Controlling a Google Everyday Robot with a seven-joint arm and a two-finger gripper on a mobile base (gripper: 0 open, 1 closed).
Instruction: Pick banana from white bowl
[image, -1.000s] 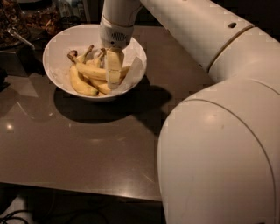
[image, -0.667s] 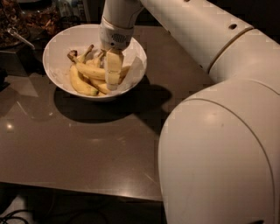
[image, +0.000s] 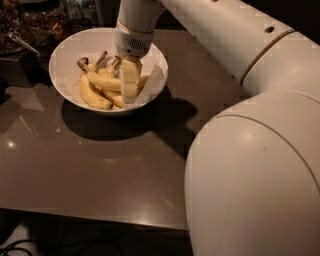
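End effector is seen down inside the white bowl, at the right of the fruit pile and pressed against or just above it. Whether it is apart, together or clamped on anything cannot be told; its lower part is merged with the pale fruit behind it.

Banana, the long straight one with the dark stub stem, is lying across the pile, stem to the upper left, far end running under the end effector. Shorter curved bananas are packed below and beside it, touching. Paper lining is bunched at the right wall. Bowl is set on the dark counter, near its back edge.

Risks, judged from this layout:
- A neighbouring fruit may be caught together with the target, since they lie touching.
- Grip is placed near one end, so the banana may pivot and slip out when raised.
- Paper may be pinched and dragged up.
- Soft fruit may be bruised if too much force is applied.
- Bowl may be shifted if the rim is nudged.
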